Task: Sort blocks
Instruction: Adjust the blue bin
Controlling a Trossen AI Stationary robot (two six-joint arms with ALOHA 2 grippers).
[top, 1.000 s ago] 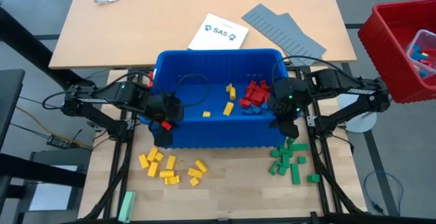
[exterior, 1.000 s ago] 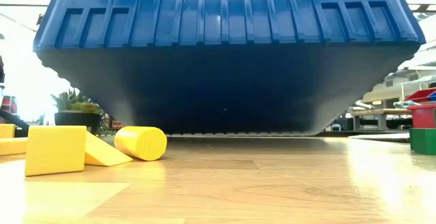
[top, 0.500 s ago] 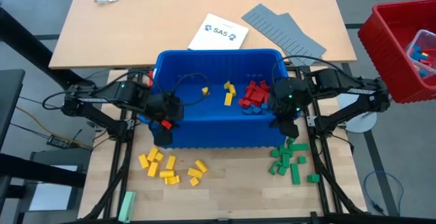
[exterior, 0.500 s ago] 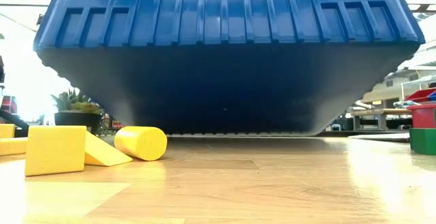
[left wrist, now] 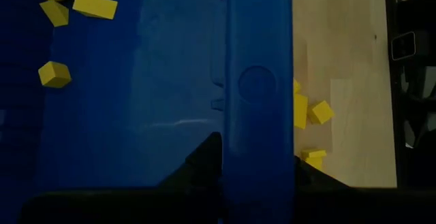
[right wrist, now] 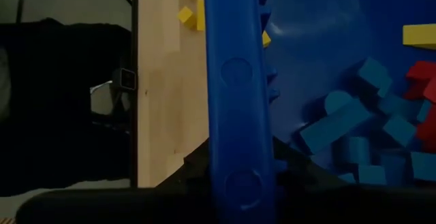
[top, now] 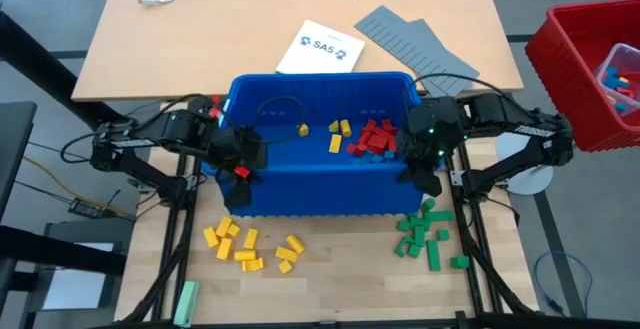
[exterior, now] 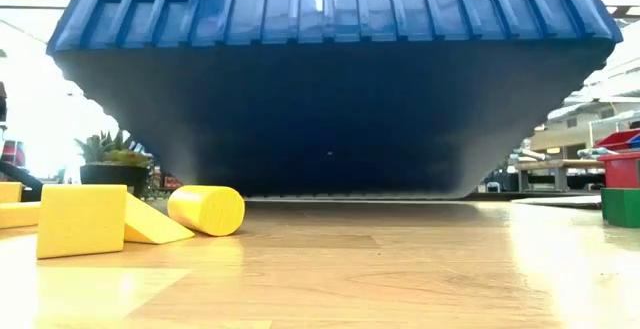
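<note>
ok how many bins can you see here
2: the blue bin in the middle of the table between the two arms, and the red bin off the table's right side, partly cut off. None seem hidden.

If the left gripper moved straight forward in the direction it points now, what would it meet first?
Probably nothing new: the left gripper is already clamped on the blue bin's rim, and that rim runs straight ahead between its fingers.
</note>
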